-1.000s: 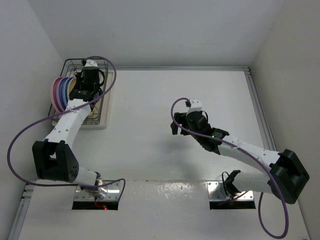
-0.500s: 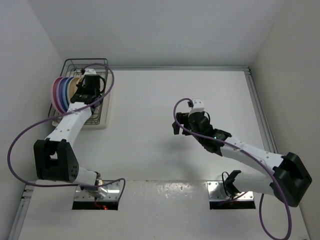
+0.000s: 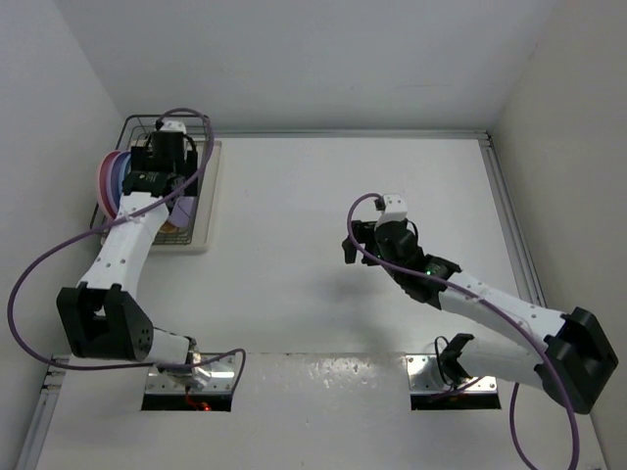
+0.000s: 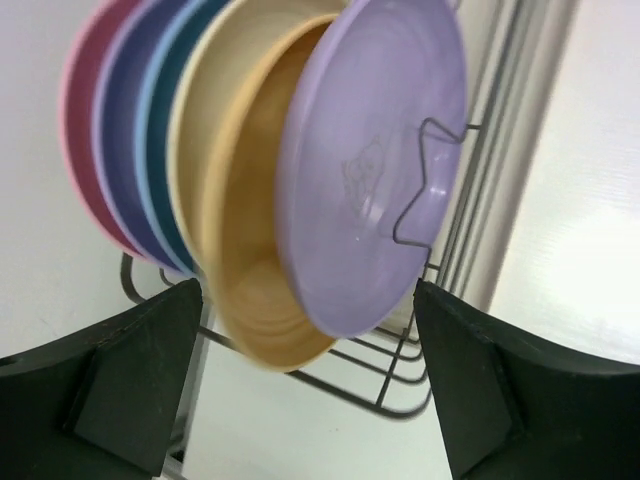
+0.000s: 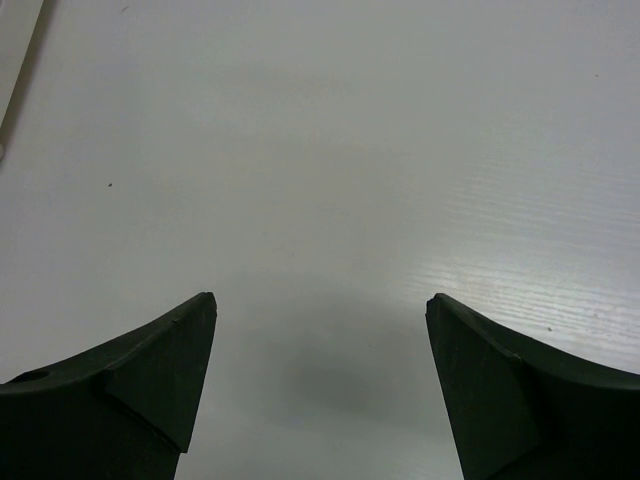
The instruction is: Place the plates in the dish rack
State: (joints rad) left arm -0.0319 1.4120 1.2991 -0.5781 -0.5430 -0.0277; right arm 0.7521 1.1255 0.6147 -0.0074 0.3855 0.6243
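Six round matte plastic plates (image 4: 215, 170) stand on edge in the rectangular dark wire dish rack (image 4: 400, 385) at the white table's (image 5: 320, 120) far-left corner. The front lilac plate (image 4: 370, 150) tilts. The left arm reaches over the rack. The left gripper (image 4: 305, 300) has its jaws apart, and the plates lie just beyond them, ungripped. The right gripper (image 5: 320, 300) hovers over the table with its jaws apart, well away from the rack.

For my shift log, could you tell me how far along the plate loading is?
Nearly finished. Done: the plates stand on edge in the dish rack, from the pink plate to the front lilac plate; none shows on the table. In hand: nothing; left gripper open at the rack, right gripper open over the table. Remaining: perhaps straightening the tilted lilac plate.
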